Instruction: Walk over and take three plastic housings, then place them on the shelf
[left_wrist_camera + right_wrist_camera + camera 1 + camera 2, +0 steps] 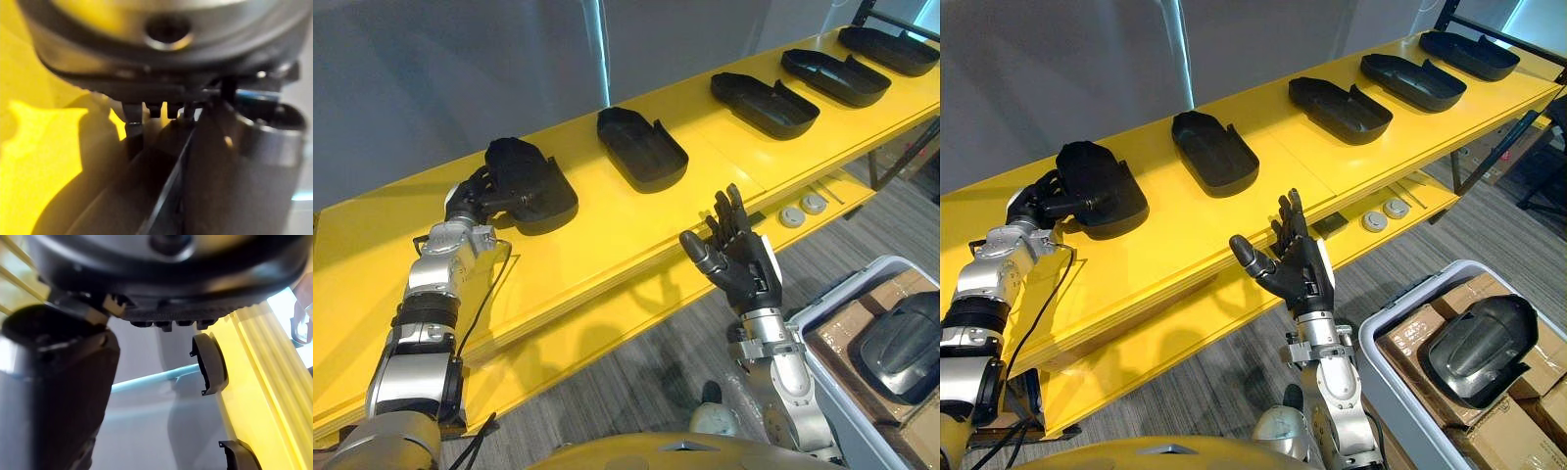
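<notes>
Several black plastic housings lie in a row on the long yellow shelf. My left hand is open at the left side of the leftmost housing, which rests on the shelf top. In the left wrist view that housing's dark wall runs between the thumb and the fingers. My right hand is raised in front of the shelf's front edge, fingers straight and spread, holding nothing. Further right lie a second housing, a third and more beyond.
A grey bin at the lower right holds cardboard boxes and one more black housing. Two small round white parts sit on the lower yellow ledge. A grey wall stands behind the shelf, and grey floor lies below.
</notes>
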Controlling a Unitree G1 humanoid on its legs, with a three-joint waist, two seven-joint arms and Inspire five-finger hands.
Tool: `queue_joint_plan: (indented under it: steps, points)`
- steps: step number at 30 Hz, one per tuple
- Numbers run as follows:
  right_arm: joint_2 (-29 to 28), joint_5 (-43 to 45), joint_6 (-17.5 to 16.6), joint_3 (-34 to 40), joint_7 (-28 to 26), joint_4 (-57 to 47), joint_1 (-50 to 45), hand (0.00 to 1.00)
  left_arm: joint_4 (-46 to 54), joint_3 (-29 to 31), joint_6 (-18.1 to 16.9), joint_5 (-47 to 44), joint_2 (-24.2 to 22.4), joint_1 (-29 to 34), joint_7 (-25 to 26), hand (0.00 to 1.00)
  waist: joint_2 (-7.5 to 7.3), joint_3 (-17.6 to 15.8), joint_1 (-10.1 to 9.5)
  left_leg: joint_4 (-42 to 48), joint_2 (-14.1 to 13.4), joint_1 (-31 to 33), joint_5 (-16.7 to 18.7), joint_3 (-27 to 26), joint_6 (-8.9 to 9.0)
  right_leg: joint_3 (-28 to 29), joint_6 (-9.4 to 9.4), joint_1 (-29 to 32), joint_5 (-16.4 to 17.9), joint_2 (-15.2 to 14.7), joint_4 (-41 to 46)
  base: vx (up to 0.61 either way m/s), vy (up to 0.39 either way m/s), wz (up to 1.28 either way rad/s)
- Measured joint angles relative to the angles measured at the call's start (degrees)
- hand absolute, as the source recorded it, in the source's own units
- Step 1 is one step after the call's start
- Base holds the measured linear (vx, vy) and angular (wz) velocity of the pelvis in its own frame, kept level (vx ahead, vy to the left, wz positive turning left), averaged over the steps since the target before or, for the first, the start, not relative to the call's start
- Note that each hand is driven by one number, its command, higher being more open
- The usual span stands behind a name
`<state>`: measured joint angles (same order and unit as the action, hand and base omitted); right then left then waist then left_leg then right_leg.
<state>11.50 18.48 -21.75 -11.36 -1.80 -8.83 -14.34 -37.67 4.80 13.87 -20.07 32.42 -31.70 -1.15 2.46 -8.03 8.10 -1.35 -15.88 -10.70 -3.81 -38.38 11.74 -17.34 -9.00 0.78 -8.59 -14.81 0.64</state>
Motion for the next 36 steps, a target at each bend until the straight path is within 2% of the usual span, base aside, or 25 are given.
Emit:
queue_joint_plan:
  steps: [3, 5, 10, 13, 16, 19, 21, 25, 26, 31, 36]
  points:
    - [0.0, 0.0, 0.0, 0.0, -0.2, 0.0, 0.0, 1.0, 0.0, -0.5, -0.1, 3.1, 0.4, -0.2, -0.3, 1.0, -0.03, 0.0, -0.02, 0.0, 0.0, 0.0, 0.0, 0.0, 0.0, 0.0, -0.01, 0.0, 0.0, 0.0, 0.0, 0.0, 0.0, 0.0]
    - [0.1, 0.0, 0.0, 0.0, -0.2, 0.0, 0.0, 1.0, 0.0, -0.9, -0.3, 9.2, 0.4, -1.2, -0.6, 1.0, -0.07, 0.0, 0.06, 0.0, 0.0, 0.0, 0.0, 0.0, 0.0, 0.0, -0.01, 0.0, 0.0, 0.0, 0.0, 0.0, 0.0, 0.0]
    - [1.3, 0.0, 0.0, -0.1, -0.1, 0.0, 0.2, 1.0, -0.8, -2.3, -0.9, 17.2, 1.5, -2.0, 0.4, 1.0, -0.02, 0.1, 0.13, 0.0, 0.0, 0.1, 0.0, 0.3, -0.02, -0.5, -0.12, -0.7, -0.5, 0.1, -1.1, 0.0, 0.0, 0.02]
    - [2.4, 0.0, 0.0, -0.5, -0.1, 0.0, 1.1, 1.0, -1.2, -2.3, -1.6, 24.1, 2.7, -2.0, 6.8, 1.0, 0.02, 0.1, -0.08, -0.2, 0.0, 0.3, -0.1, 0.9, -0.09, -1.0, -0.12, -1.0, -0.5, 0.1, -1.3, 0.01, 0.0, 0.08]
    - [2.3, 0.0, 0.0, -0.6, -0.1, -0.1, 2.0, 1.0, 0.9, -2.1, -2.4, 25.3, 5.1, -1.1, 13.2, 1.0, 0.07, 0.1, -0.48, -0.5, 0.0, 0.2, -0.3, 1.4, -0.1, -1.4, -0.12, -1.4, -0.5, 0.1, -1.3, 0.01, 0.0, 0.09]
    - [2.3, 0.0, 0.0, -0.5, 0.0, -0.1, 2.2, 1.0, 12.7, -1.5, -3.8, 25.0, 5.8, 4.0, 19.5, 1.0, 0.17, 0.3, -1.67, -0.8, 0.0, 0.3, -0.3, 2.2, -0.11, -2.2, -0.13, -2.0, -0.5, 0.1, -1.5, 0.02, 0.001, 0.11]
    - [2.3, 0.0, 0.0, -0.6, 0.0, -0.1, 2.9, 1.0, 20.4, -0.3, -5.5, 23.4, 5.5, 7.9, 21.2, 1.0, 0.38, 0.6, -1.96, -0.9, 0.0, 0.3, -0.3, 2.7, -0.1, -2.9, -0.13, -2.5, -0.4, 0.1, -1.7, 0.02, -0.002, 0.16]
    - [2.3, -0.1, 0.0, -0.4, 0.1, -1.3, 5.2, 1.0, 31.0, 2.6, -8.9, 19.2, 0.7, 13.6, 22.2, 1.0, 0.79, 1.1, -3.28, -0.9, 0.0, 0.3, -0.3, 3.5, -0.12, -3.5, -0.15, -3.3, -0.4, 0.0, -1.9, 0.01, 0.004, 0.12]
    - [2.2, -0.1, 0.0, -0.3, 0.2, -1.3, 6.5, 1.0, 35.1, 3.1, -10.7, 17.0, -1.8, 16.3, 22.2, 1.0, 0.79, 1.2, -3.35, -0.9, 0.0, 0.3, -0.4, 4.1, -0.16, -4.1, -0.06, -3.9, -0.3, 0.0, -2.1, -0.01, -0.001, 0.16]
    - [2.1, -0.3, -0.1, 1.7, 0.2, -1.3, 7.7, 1.0, 47.9, 2.8, -17.4, 5.9, -9.9, 23.6, 17.4, 1.0, 0.88, 1.9, -4.6, -1.1, 0.0, 0.3, -0.6, 4.5, -0.11, -4.6, -0.03, -4.3, -0.3, 0.0, -2.6, 0.0, 0.0, 0.04]
    - [2.0, 0.0, -0.3, 3.9, -0.7, -1.3, 8.9, 1.0, 54.5, 2.8, -22.5, 4.3, -12.0, 25.7, 14.7, 1.0, 1.45, 3.2, -4.66, -3.0, 0.2, 0.2, -1.9, 5.7, -0.17, -6.0, 0.01, -4.9, -0.2, 0.1, -2.6, 0.0, 0.001, 0.11]
